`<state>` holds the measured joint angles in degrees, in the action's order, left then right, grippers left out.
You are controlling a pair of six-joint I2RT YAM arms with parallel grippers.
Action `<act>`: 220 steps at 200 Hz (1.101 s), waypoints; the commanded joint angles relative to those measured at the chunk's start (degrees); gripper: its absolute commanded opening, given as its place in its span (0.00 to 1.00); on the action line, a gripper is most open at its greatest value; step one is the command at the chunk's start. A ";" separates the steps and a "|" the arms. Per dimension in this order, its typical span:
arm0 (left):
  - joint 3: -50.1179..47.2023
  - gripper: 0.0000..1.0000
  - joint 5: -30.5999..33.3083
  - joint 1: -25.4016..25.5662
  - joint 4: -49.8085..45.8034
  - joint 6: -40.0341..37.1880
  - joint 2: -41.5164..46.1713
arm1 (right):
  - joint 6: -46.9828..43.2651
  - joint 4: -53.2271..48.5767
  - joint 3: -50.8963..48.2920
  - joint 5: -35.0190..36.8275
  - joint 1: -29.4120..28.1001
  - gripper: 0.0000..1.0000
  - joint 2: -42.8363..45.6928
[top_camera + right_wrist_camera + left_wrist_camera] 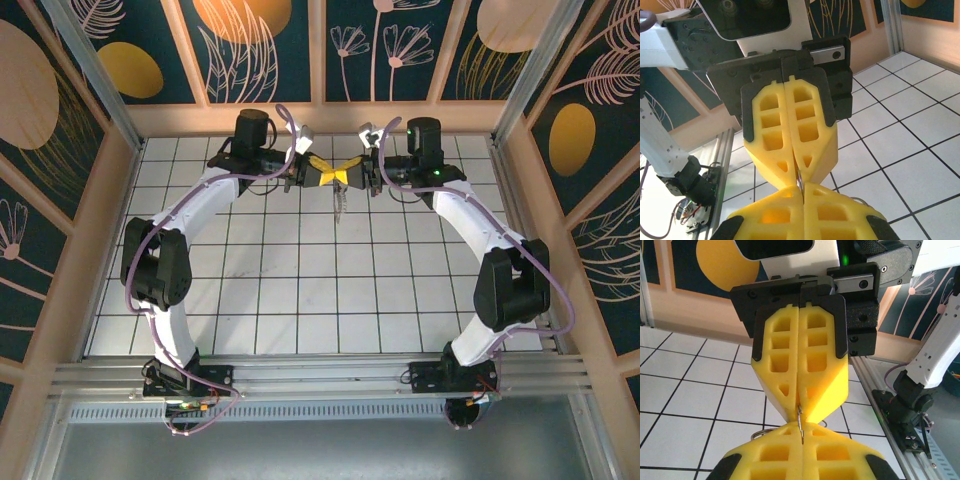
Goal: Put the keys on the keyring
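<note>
Where the arms meet: 12 o'clock on the white tiled worktop (300, 300) with dark grid lines.
Keyring (339, 204): pale strap hanging beneath the touching fingertips.
Left gripper (327, 175): yellow fingers closed, pinching the keyring's thin metal ring (800, 421).
Right gripper (351, 174): closed on the same ring.
Keys: too small to tell.
Room: dark teal flower-patterned wall panels (260, 50), wooden frames.

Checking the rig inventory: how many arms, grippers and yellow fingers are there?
Arms: 2, left arm, right arm
Grippers: 2, left gripper, right gripper
Yellow fingers: 4
Total: 8
</note>
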<state>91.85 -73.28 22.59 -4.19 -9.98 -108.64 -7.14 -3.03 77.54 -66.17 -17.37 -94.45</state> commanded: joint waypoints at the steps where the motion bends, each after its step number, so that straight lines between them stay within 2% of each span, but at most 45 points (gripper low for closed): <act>1: -0.21 0.00 -3.96 0.96 2.06 -0.87 0.24 | 1.18 2.96 2.25 0.69 -0.30 0.08 -0.10; 19: -3.14 0.00 -2.74 0.99 9.28 4.37 1.66 | 3.01 5.38 0.76 1.77 0.50 0.29 1.61; 33: -5.86 0.00 -0.98 0.97 16.40 9.44 3.12 | 5.38 9.22 -2.01 2.10 1.89 0.40 3.87; 42: -6.52 0.00 -0.14 0.98 18.30 10.81 3.72 | 7.27 11.84 -4.05 2.01 2.94 0.44 5.50; 60: -7.20 0.00 1.38 0.97 21.75 13.75 4.44 | 10.18 16.61 -8.62 2.97 4.45 0.46 9.18; 101: -13.21 0.00 5.09 0.97 41.19 27.38 6.44 | 17.74 30.31 -21.33 8.69 4.72 0.52 16.26; 126: -15.74 0.00 6.30 0.97 48.27 32.38 7.01 | 21.65 37.99 -27.14 9.87 4.81 0.57 17.99; 173: -18.17 0.00 6.12 1.06 55.83 38.10 7.06 | 25.50 45.37 -28.57 6.32 3.74 0.59 15.21; 220: -18.91 0.00 6.04 1.23 57.75 39.46 7.04 | 23.67 44.83 -25.29 5.00 -0.01 0.60 11.26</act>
<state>73.36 -66.98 23.38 48.42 27.22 -103.44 16.91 38.44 49.58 -58.96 -15.77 -81.28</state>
